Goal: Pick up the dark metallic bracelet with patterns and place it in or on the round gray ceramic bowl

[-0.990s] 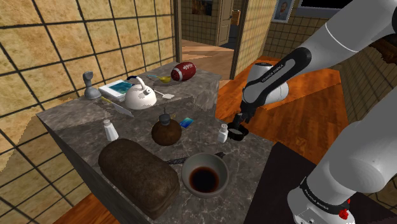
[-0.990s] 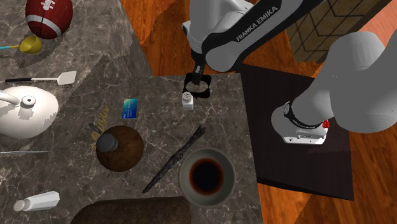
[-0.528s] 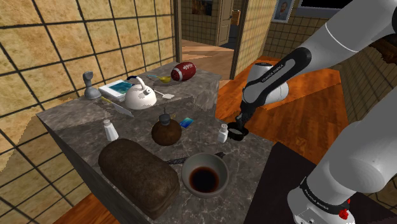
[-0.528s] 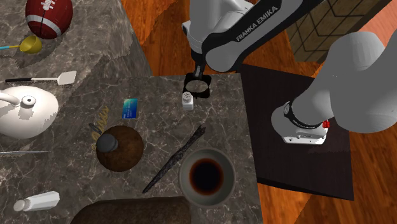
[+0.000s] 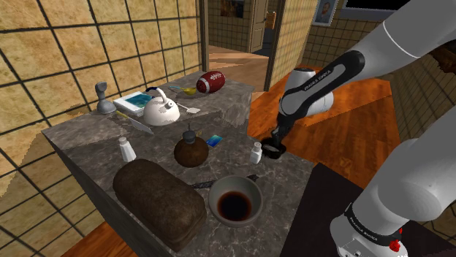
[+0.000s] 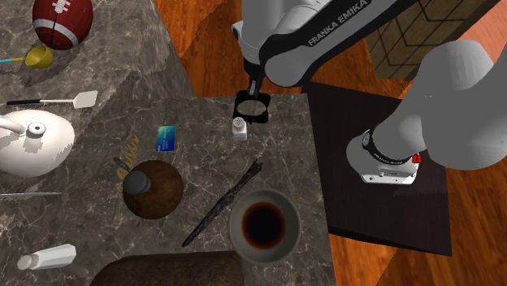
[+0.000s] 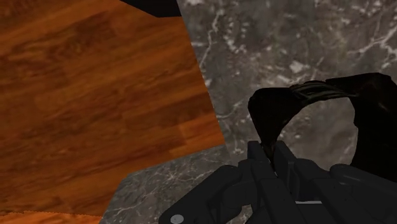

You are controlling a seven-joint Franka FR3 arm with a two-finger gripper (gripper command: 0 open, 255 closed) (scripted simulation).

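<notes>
The gripper (image 6: 253, 94) is clenched on one side of the dark bracelet (image 6: 253, 108), at the corner of the marble counter (image 6: 203, 73), just beside a white shaker (image 6: 240, 128). Whether the ring rests on the stone or hangs just clear of it cannot be told. In the shoulder view the gripper (image 5: 276, 142) and bracelet (image 5: 273, 152) merge into one black shape. The wrist view is clearer: the fingers (image 7: 259, 156) pinch the ring's wall, and a ridged band shows on the bracelet (image 7: 312, 90), partly cut off. The grey bowl (image 6: 236, 213), dark inside, stands well apart from the bracelet, past a long dark stick (image 6: 223, 203). "FRANKA EMIKA" reads on the arm (image 6: 340, 26) in the second exterior view; the blue card (image 6: 166, 138) bears nothing legible. There the loaf (image 6: 162, 270) is cut by the lower edge – the shoulder view shows the loaf (image 5: 157, 193) whole.
</notes>
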